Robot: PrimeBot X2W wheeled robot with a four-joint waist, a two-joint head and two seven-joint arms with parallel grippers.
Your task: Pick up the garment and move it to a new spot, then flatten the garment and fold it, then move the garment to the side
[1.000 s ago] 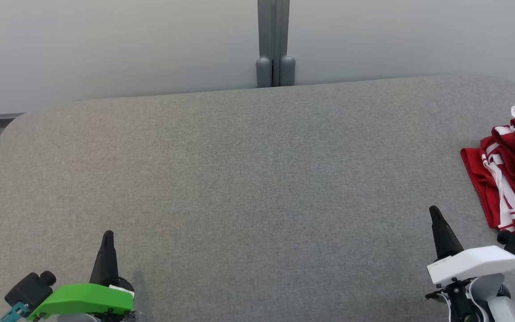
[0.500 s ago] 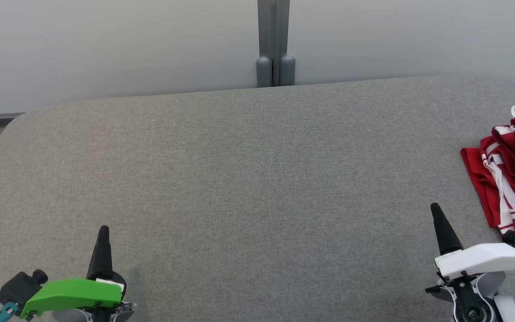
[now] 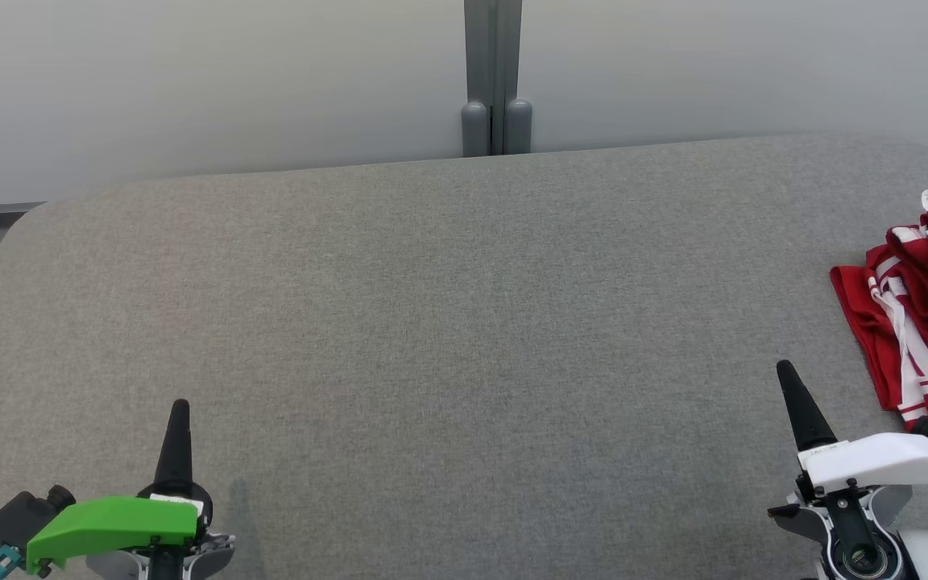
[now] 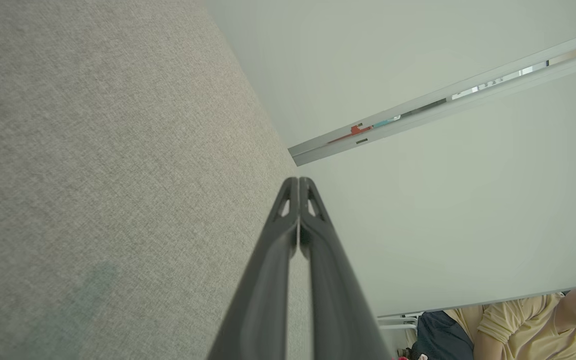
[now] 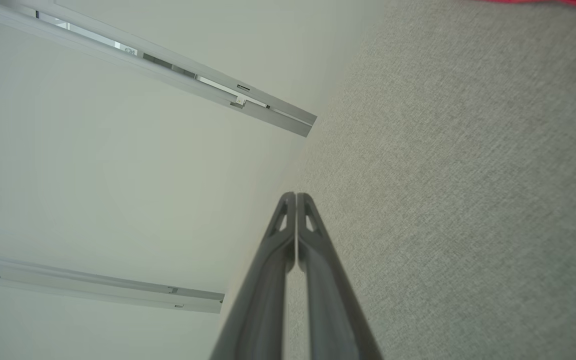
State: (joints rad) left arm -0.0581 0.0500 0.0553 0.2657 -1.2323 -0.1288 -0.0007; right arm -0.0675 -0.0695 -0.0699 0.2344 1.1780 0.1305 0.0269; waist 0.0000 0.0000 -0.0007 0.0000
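A crumpled red garment (image 3: pixel 919 310) with white stripes lies at the right edge of the grey padded table (image 3: pixel 448 322), partly cut off by the head view's edge. A thin red sliver of the garment (image 5: pixel 543 2) shows at the top of the right wrist view. My right gripper (image 3: pixel 786 372) hovers at the lower right, a little left of and nearer than the garment, its fingers pressed together and empty (image 5: pixel 296 196). My left gripper (image 3: pixel 180 405) is at the lower left, far from the garment, also shut with nothing in it (image 4: pixel 298 180).
A pale wall with a grey vertical post (image 3: pixel 494 76) stands behind the table's far edge. The table's corners are rounded. A seated person in a yellow shirt (image 4: pixel 523 325) shows at the lower right of the left wrist view.
Both grippers have turned; the left one shifted a little left, the right one a little right. The garment has not moved.
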